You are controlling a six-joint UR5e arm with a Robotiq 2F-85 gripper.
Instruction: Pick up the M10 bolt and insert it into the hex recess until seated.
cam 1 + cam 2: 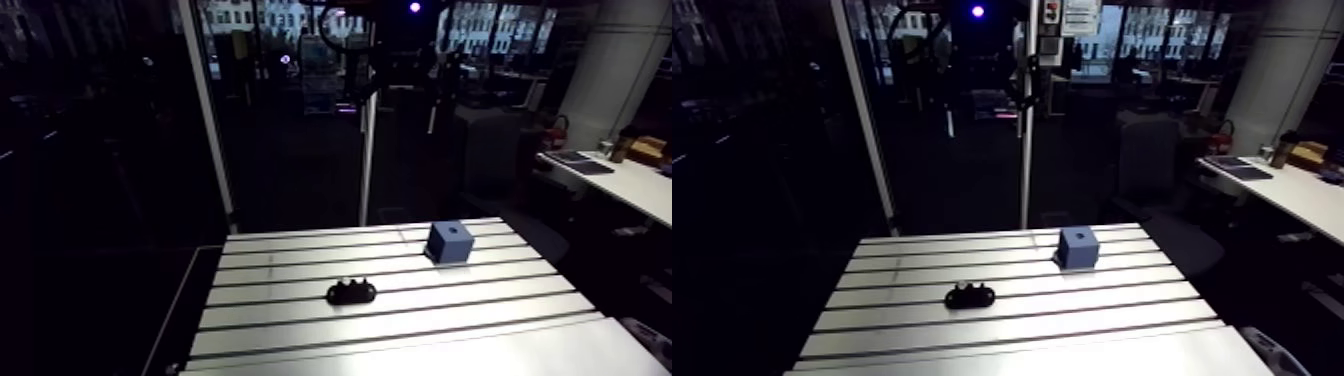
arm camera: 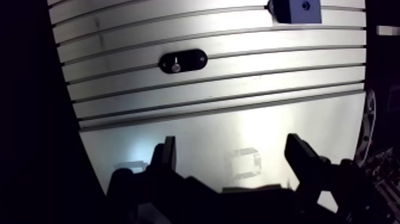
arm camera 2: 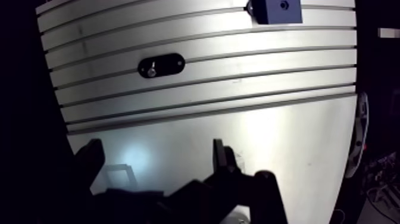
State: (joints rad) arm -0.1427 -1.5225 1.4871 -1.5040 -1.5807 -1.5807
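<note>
The slotted table (image 1: 400, 330) carries everything. Over its bare near part hangs the gripper (image 2: 232, 147), its fingers spread wide with nothing between them. The blue block (image 1: 449, 241) sits far ahead, at roughly one o'clock from the gripper. The black holder (image 2: 193, 59) lies nearer, ahead at about eleven o'clock, with its length along the slots. The M10 bolt (image 2: 175, 67) appears to stand in it, seen end-on as a bright spot, so the reach likely runs forward, slightly left, then down. The block's top shows a small dark recess (image 2: 305, 5).
</note>
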